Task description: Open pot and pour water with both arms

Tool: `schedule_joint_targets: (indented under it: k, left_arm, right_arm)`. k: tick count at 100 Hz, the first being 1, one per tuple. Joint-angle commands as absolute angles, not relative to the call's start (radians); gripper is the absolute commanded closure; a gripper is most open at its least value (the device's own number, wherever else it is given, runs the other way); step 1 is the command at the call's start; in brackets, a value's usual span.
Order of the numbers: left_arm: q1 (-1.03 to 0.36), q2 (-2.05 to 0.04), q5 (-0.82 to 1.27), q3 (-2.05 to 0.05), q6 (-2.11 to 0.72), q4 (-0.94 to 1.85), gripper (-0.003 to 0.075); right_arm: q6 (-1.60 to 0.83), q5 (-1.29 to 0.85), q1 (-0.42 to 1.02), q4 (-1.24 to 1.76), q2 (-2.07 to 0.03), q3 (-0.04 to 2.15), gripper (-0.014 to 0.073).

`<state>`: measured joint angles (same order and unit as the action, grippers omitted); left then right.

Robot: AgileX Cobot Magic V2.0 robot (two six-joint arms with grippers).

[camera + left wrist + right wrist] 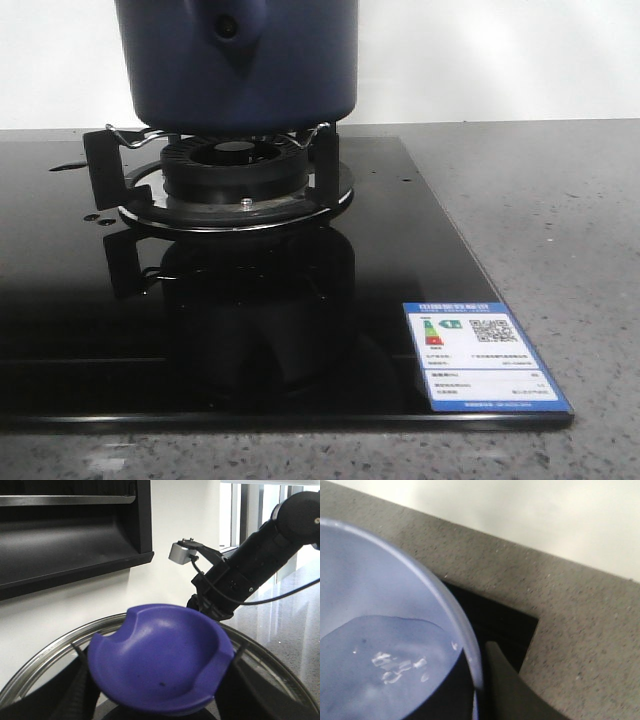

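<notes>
The dark navy pot [236,70] stands on the burner [236,172], its handle stub with the hole facing me; its top is cut off in the front view. No gripper shows in that view. In the left wrist view my left gripper [160,682] is shut on the purple-blue knob [160,655] of a steel-rimmed glass lid [45,652], held up before the wall. In the right wrist view my right gripper [477,680] grips the rim of a pale blue bowl [380,580] with water [375,670] in it; one finger [505,692] lies outside the rim.
A black glass cooktop [90,330] lies on the grey speckled counter [560,220]; an energy label [480,352] sits at its front right corner. A dark shelf [75,545] hangs on the white wall. My right arm [245,575] reaches down behind the lid.
</notes>
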<state>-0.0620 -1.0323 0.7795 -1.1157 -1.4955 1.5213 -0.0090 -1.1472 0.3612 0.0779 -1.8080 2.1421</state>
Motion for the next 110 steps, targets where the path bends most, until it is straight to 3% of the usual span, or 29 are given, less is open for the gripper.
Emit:
schedule_joint_targets:
  k: [1, 48, 110]
  left_arm:
    - [-0.07, -1.014, 0.758, -1.146, -1.49, 1.607, 0.0542]
    - [-0.07, -1.014, 0.746, -1.146, -1.49, 1.6, 0.0542]
    - [-0.07, -1.014, 0.743, -1.146, -1.49, 1.6, 0.0542]
  right_arm:
    - [0.0, -1.018, 0.389, 0.011, -1.76, 2.18, 0.0652]
    - [0.178, -0.938, 0.574, -0.611, -1.817, 2.18, 0.0651]
    - [0.277, -0.983, 0.736, -1.023, -1.817, 2.163, 0.0634]
